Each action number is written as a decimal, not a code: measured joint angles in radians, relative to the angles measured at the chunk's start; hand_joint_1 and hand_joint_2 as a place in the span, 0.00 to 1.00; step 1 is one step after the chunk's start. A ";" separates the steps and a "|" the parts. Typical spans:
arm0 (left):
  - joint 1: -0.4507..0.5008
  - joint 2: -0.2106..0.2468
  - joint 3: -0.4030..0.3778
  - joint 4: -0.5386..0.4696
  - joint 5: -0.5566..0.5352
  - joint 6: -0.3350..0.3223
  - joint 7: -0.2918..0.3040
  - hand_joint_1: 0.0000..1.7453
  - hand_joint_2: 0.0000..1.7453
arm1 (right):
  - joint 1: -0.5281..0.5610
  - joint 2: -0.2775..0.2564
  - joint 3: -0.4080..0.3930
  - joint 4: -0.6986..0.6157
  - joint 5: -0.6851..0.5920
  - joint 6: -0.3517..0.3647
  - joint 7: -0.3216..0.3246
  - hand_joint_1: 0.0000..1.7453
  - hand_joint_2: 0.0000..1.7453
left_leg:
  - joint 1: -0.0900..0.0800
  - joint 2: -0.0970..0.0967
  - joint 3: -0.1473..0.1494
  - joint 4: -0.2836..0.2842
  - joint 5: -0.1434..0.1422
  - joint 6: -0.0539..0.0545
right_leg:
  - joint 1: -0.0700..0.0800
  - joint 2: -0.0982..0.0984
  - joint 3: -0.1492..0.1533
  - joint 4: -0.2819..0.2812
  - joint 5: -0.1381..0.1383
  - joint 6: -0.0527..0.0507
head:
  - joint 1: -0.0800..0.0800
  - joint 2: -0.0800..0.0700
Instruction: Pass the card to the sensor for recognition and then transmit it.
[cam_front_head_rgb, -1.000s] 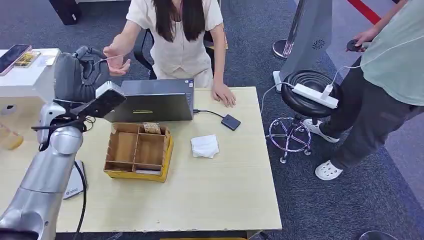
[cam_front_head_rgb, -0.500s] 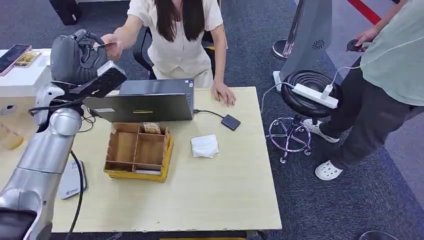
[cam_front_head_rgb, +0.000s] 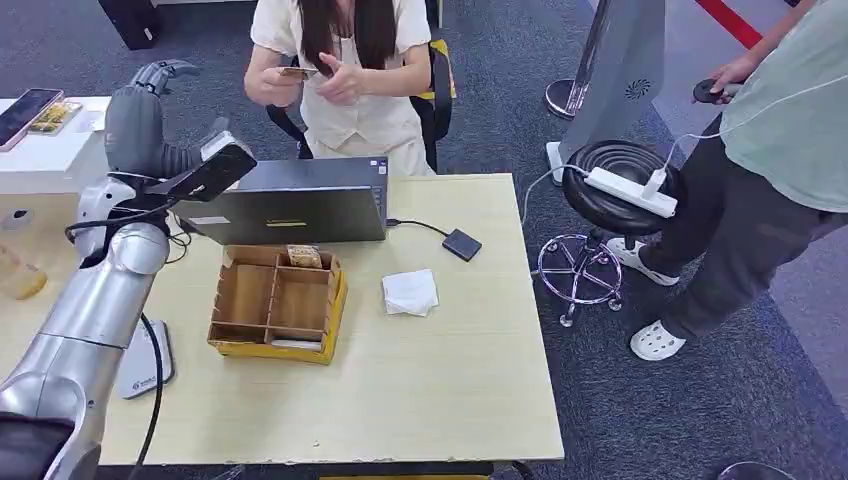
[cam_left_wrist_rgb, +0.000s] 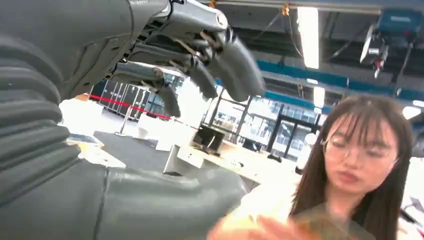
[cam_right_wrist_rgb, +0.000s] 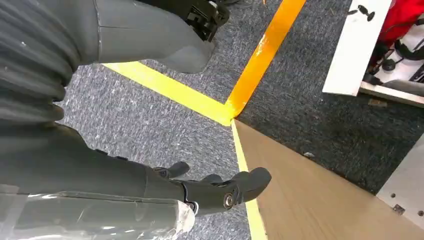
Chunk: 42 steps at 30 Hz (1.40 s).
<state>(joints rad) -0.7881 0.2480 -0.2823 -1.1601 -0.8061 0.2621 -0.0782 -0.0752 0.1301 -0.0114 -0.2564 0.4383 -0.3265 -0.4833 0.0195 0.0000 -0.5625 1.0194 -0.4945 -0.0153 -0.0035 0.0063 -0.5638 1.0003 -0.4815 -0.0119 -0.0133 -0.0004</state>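
The card (cam_front_head_rgb: 297, 72) is a small tan piece held by the seated person (cam_front_head_rgb: 350, 60) in both hands in front of the chest, beyond the table's far edge. My left hand (cam_front_head_rgb: 145, 115) is raised at the table's far left corner, apart from the card. In the left wrist view its fingers (cam_left_wrist_rgb: 200, 55) are spread with nothing between them, facing the person (cam_left_wrist_rgb: 350, 165). The sensor (cam_front_head_rgb: 461, 244), a small black reader on a cable, lies on the table right of the laptop (cam_front_head_rgb: 300, 205). My right hand (cam_right_wrist_rgb: 165, 185) hangs empty above the floor, fingers apart.
A cardboard divider box (cam_front_head_rgb: 277, 300) and a white tissue (cam_front_head_rgb: 409, 292) lie mid-table. A white device (cam_front_head_rgb: 145, 365) sits at the left edge. A stool (cam_front_head_rgb: 620, 185) carrying a power strip and a standing person (cam_front_head_rgb: 770, 150) are to the right.
The seated person took the card out of my raised left hand and drew it back to the chest. My left hand stays raised, now empty.
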 joint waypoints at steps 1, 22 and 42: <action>0.000 0.000 0.000 0.000 0.000 0.002 -0.002 0.00 0.00 | 0.000 0.000 0.000 0.000 0.000 0.000 0.000 0.00 1.00 | 0.000 0.000 0.000 0.000 0.000 0.000 | 0.000 0.000 0.000 0.000 0.000 0.000 | 0.000 0.000; 0.013 0.134 0.050 0.091 -0.211 0.166 0.073 0.00 1.00 | 0.001 0.002 0.000 0.000 -0.005 -0.015 0.006 0.00 1.00 | 0.000 0.002 0.001 0.000 0.000 0.000 | 0.000 0.003 0.000 0.001 0.000 0.000 | 0.000 0.000; 0.066 0.401 0.261 0.422 -0.393 0.346 0.201 0.00 1.00 | 0.011 0.002 -0.025 0.005 -0.029 -0.035 0.002 0.00 1.00 | 0.000 0.002 -0.001 -0.001 0.000 0.000 | 0.000 0.002 -0.001 0.001 0.000 0.000 | 0.000 0.000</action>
<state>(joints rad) -0.7223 0.6485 -0.0217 -0.7378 -1.1986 0.6085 0.1228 -0.0644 0.1316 -0.0366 -0.2518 0.4097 -0.3616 -0.4810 0.0200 0.0021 -0.5631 1.0187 -0.4946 -0.0155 -0.0031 0.0088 -0.5651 1.0014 -0.4820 -0.0122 -0.0137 -0.0004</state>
